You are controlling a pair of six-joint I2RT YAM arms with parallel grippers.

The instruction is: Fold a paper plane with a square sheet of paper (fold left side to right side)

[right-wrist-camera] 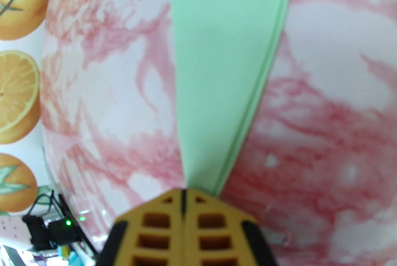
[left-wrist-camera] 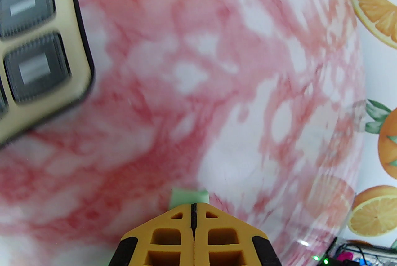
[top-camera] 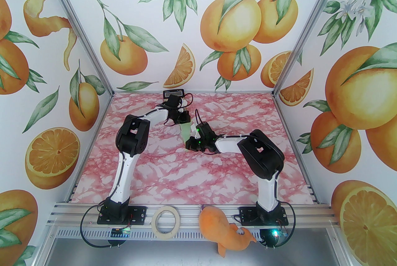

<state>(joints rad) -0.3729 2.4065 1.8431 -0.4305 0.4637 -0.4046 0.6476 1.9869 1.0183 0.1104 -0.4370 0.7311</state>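
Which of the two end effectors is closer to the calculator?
Left. The left end effector pinches the green paper close by the calculator; the right end effector grips it farther away.

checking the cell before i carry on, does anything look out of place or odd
The orange plush toy stands out: it lies on the front rail, drooping over the near edge. A roll of tape lies beside it. The folded green paper looks fine, pinched by the left gripper and right gripper.
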